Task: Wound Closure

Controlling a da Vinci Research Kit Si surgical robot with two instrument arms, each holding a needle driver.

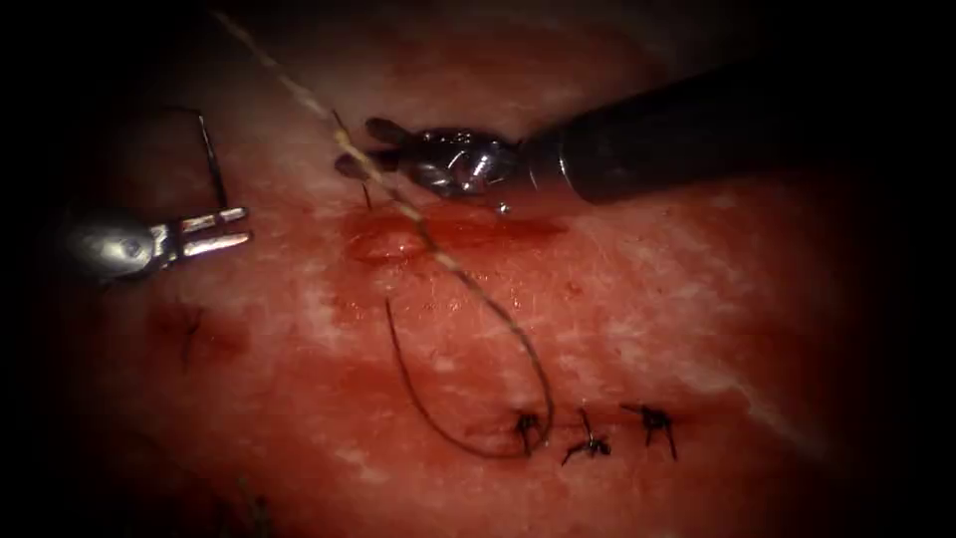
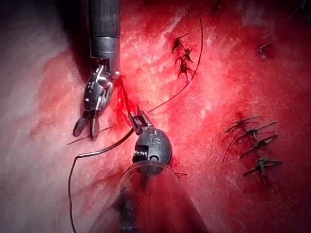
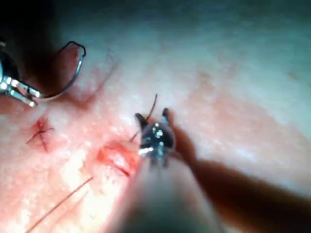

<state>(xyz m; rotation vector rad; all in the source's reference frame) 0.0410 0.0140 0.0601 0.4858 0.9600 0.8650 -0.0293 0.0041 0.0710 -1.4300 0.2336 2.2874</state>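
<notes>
Red tissue [image 1: 617,319] under the right hand [image 1: 360,149], open, empty.

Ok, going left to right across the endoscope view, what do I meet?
Left tool gripping the needle, which is out of the tissue → right tool, jaws open, holding nothing → three knotted stitches.

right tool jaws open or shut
Open. In the endoscope view the right tool shows two dark jaws spread apart above the thread, gripping nothing; the right wrist view shows the same gap between them.
</notes>
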